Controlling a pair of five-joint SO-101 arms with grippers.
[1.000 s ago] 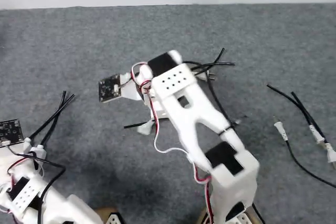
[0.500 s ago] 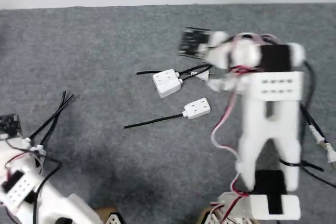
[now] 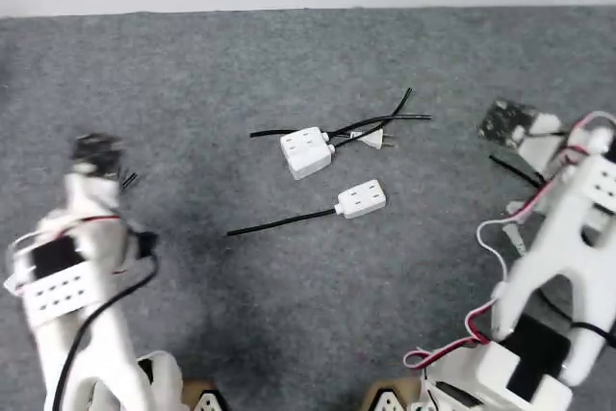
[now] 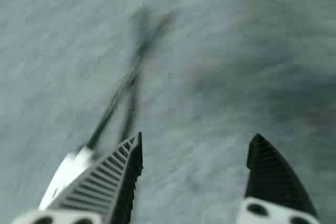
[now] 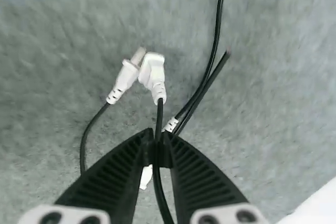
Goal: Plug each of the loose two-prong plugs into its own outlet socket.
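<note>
Three white outlet sockets lie mid-table, two (image 3: pixel 306 149) farther back, one (image 3: pixel 363 197) nearer. A loose white two-prong plug (image 3: pixel 376 140) lies just right of the farther sockets. Over at the right side stands my right arm (image 3: pixel 568 209). Its gripper (image 5: pixel 157 135) is shut on the black cable of a white plug (image 5: pixel 153 73), and a second white plug (image 5: pixel 123 82) lies beside that one. My left arm (image 3: pixel 72 267) stands at the left. Its gripper (image 4: pixel 198 139) is open above the carpet, with a white plug (image 4: pixel 65 171) by one finger.
Grey carpet (image 3: pixel 192 74) covers the table. Thin black cables (image 5: pixel 212 61) run past the right gripper. Another pair of cables (image 4: pixel 126 85) crosses ahead of the left gripper. Black leads (image 3: pixel 279 223) trail leftward from the sockets. A pale wall borders the far edge.
My right arm has swung from the middle of the table to the right side, uncovering the sockets. My left arm has risen and moved forward at the left.
</note>
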